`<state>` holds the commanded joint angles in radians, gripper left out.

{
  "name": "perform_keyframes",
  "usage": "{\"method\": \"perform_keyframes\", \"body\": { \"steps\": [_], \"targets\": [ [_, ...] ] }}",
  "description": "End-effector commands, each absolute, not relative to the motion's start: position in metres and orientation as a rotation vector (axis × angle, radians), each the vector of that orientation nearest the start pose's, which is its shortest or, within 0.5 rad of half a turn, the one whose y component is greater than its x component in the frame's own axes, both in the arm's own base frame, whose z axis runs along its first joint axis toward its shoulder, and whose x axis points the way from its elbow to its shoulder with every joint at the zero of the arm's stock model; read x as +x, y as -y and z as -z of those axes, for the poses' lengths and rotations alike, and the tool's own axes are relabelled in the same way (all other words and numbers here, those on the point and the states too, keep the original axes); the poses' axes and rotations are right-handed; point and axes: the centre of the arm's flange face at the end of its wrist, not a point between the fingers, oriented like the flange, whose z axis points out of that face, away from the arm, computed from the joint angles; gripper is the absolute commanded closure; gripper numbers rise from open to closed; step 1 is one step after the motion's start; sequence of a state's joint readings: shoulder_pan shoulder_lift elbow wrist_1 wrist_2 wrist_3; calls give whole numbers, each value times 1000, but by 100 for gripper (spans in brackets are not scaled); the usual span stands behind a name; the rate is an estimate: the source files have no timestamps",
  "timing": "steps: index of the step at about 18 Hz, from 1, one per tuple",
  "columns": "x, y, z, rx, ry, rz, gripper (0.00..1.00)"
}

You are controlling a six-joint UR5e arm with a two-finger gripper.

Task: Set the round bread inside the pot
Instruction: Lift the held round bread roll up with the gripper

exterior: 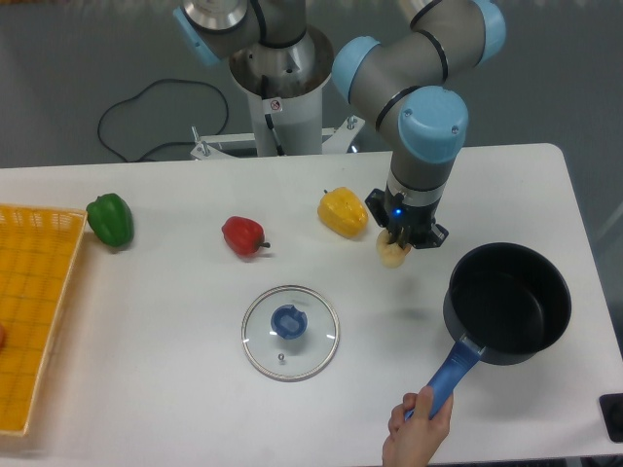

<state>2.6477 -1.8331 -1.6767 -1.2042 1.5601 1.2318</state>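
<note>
The round bread [391, 253] is a small pale tan roll, partly hidden under my gripper [401, 243]. The fingers are closed around it well above the table, just right of the yellow pepper. The roll is lifted off the table. The pot [508, 302] is a black saucepan with a blue handle [450, 375], standing to the right and nearer the front, empty inside. A person's hand [417, 433] holds the end of the handle.
A yellow bell pepper [343, 212] lies just left of the gripper. A red pepper [243, 235] and a green pepper [110, 219] lie further left. A glass lid with a blue knob [290, 331] lies at centre front. A yellow basket [29, 321] stands at the left edge.
</note>
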Motion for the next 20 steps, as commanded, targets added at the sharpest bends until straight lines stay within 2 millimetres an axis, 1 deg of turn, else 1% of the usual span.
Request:
{"method": "perform_keyframes", "body": {
  "steps": [2, 5, 7, 11, 14, 15, 17, 19, 20],
  "targets": [
    [-440, -392, -331, -3125, -247, 12, 100],
    [-436, -385, -351, -3118, -235, -16, 100],
    [-427, -379, -369, -3118, -230, -18, 100],
    [-404, -367, -415, -3098, -212, -82, 100],
    [-395, -361, -449, -3070, -200, -152, 100],
    [-395, -361, -458, -3063, -178, -177, 100],
    [-401, -363, -479, -3044, -158, -229, 100],
    [-415, -363, -496, -3029, -135, -276, 100],
    [-425, -367, -497, -3027, -134, -283, 100]
  ]
}}
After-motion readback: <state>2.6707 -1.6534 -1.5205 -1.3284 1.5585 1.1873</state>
